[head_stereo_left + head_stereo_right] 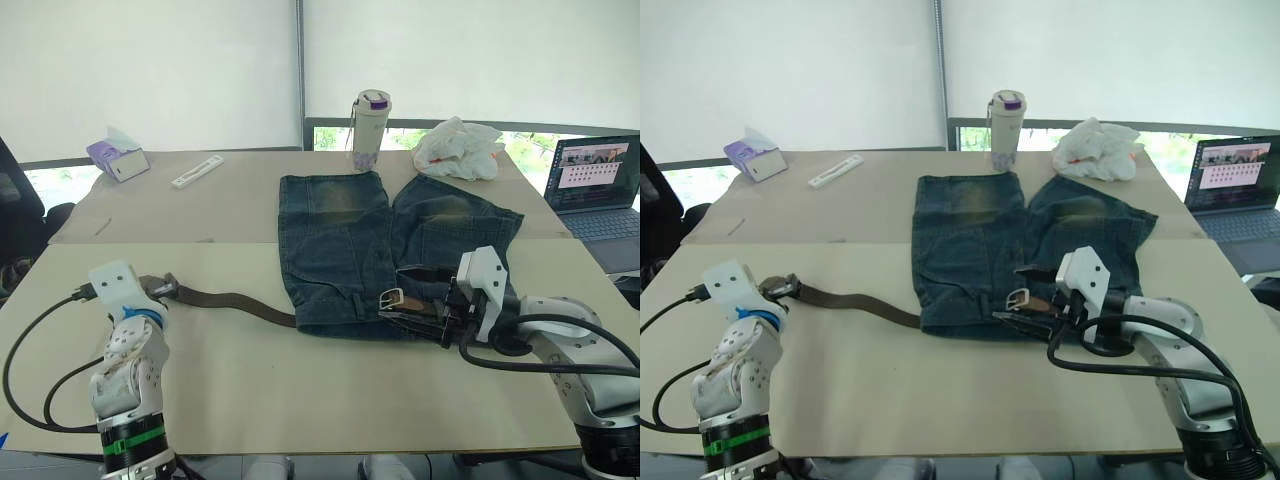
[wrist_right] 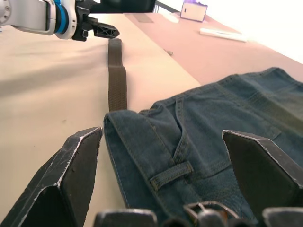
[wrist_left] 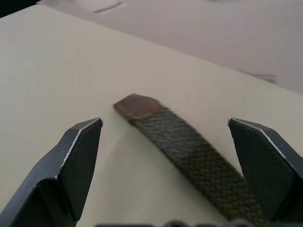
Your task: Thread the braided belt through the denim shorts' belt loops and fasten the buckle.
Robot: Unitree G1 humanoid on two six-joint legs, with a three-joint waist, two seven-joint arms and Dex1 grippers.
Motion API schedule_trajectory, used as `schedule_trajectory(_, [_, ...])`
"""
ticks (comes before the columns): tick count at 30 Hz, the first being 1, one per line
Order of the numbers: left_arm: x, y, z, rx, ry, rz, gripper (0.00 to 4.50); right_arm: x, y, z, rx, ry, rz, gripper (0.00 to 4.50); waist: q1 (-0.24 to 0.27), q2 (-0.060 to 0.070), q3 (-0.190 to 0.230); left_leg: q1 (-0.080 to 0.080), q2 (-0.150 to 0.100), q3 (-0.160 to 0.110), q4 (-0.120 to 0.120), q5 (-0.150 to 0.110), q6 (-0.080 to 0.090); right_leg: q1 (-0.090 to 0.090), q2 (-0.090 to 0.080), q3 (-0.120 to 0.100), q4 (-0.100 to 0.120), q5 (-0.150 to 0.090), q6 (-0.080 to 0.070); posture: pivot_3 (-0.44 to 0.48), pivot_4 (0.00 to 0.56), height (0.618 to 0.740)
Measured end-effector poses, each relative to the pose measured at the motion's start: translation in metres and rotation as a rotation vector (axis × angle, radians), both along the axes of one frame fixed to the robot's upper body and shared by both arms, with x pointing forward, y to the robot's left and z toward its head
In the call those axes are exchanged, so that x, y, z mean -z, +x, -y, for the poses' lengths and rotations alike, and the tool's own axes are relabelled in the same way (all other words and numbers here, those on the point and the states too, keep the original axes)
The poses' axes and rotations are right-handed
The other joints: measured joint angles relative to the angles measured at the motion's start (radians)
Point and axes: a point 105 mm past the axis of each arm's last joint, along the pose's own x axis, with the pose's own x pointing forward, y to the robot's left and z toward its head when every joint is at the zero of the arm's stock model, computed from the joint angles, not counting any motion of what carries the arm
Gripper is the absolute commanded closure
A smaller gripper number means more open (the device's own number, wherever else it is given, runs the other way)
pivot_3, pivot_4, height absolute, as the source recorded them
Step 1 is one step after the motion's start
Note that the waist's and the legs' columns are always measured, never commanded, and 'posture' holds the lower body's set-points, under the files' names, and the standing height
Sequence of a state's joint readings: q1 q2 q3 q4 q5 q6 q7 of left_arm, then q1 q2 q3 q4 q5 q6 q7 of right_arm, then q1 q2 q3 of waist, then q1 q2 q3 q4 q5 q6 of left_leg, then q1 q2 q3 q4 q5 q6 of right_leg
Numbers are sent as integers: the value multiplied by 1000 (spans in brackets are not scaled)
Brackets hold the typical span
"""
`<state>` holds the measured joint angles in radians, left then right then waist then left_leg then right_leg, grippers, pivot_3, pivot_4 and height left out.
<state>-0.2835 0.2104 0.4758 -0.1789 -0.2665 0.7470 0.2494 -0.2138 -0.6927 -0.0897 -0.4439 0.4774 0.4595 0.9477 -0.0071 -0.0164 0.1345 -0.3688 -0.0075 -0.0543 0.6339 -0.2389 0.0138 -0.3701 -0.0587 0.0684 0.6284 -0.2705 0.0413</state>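
Left eye view: one belt (image 1: 235, 301), one pair of shorts (image 1: 345, 245), one buckle (image 1: 391, 299) are counted. Left gripper (image 3: 165, 137) and right gripper (image 2: 163, 146) are spread wide, nothing held.

Bright, even daylight comes through white blinds beyond the table's (image 1: 300, 400) far edge. The blinds glow nearly blown out, and the strip of window beneath them shows washed-out green. Shadows on the table are soft and faint, the darkest a thin edge under the denim shorts (image 1: 345, 250). The laptop screen (image 1: 593, 164), right of the shorts, stays readable without glare. In the left wrist view the braided belt (image 3: 189, 151) is fairly sharp while the table beyond it blurs.
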Motion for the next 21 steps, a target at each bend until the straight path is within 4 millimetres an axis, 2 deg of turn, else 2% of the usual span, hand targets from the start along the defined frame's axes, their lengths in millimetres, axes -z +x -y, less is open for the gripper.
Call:
schedule_trajectory(7, [28, 14, 14, -8, -124, -111, 0, -4, 3, -1, 16, 13, 14, 49, 1, -1, 0, 0, -1, 0, 0, 1, -1, -1, 0, 0, 0, 0, 0, 0, 150, 740])
schedule_trajectory(10, [23, 28, 15, -2, -142, -100, 0, -8, 0, -6, 5, 22, 22, 49, -1, -1, 0, 0, -1, 0, -1, 1, -2, -1, 0, 0, 0, 0, 0, 0, 150, 740])
schedule_trajectory(14, [24, 33, 11, -28, -161, -87, 0, -9, -5, -10, -17, 43, 7, 49, -5, -1, 0, 0, -1, 0, -2, 1, -4, -1, -1, 0, 0, 0, 0, 0, 150, 740])
schedule_trajectory(17, [26, 35, 5, -55, -174, -81, 880, -7, -7, -10, -12, 42, 0, 0, -6, -1, 0, 1, -1, 0, -2, 3, -6, 0, -1, 0, 1, 0, 0, 0, 150, 740])
schedule_trajectory(21, [28, 34, -4, -107, -187, -72, 2766, -7, -6, -10, -7, 43, 0, 0, -5, -1, 0, 1, -1, 0, -4, 4, -8, 0, 0, 0, 1, 0, 0, 0, 150, 740])
